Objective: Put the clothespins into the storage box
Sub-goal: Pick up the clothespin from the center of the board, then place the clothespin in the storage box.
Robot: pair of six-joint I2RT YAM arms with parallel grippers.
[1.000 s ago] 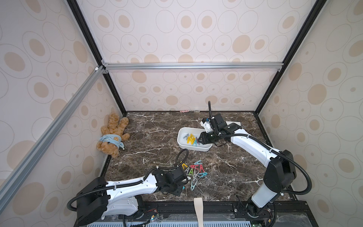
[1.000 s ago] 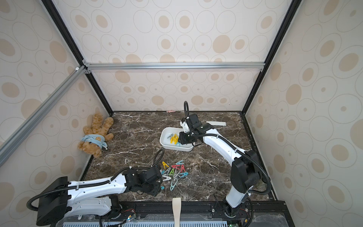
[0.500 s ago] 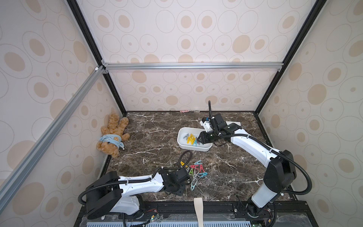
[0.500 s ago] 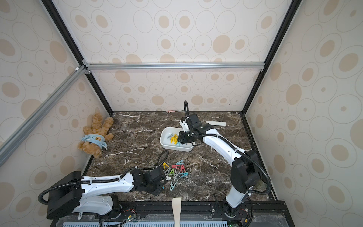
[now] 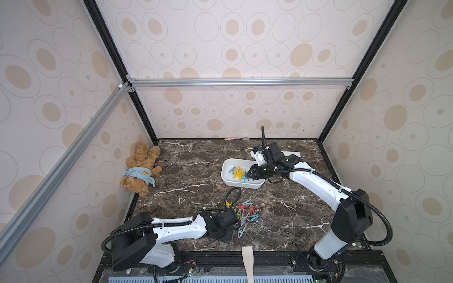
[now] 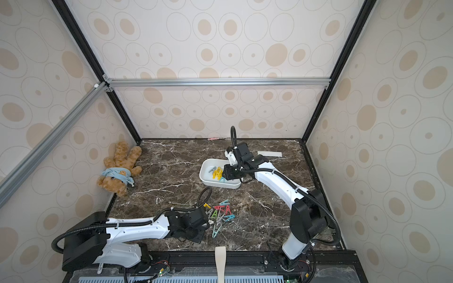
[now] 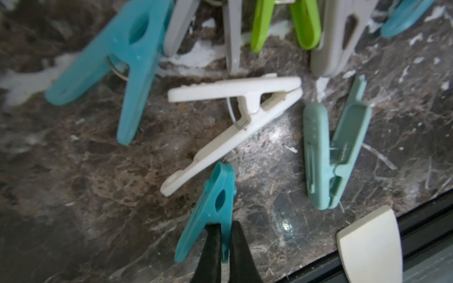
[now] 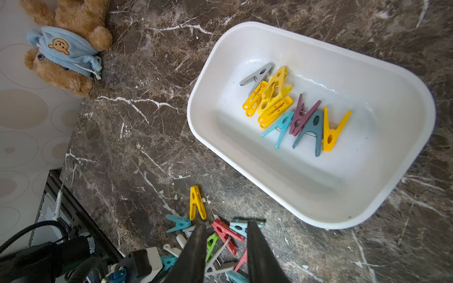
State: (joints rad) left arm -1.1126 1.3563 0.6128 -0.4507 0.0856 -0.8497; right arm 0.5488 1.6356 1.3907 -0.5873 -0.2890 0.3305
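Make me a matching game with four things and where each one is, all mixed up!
Things:
1. teddy bear
2. purple clothespin
3. white clothespin
4. deep teal clothespin

Places:
A. pinched in the left gripper
B. flat on the marble table, nothing gripping it
C. inside the storage box
D. lying by the side wall

Pairs: 1-D, 2-C, 3-B, 4-A.
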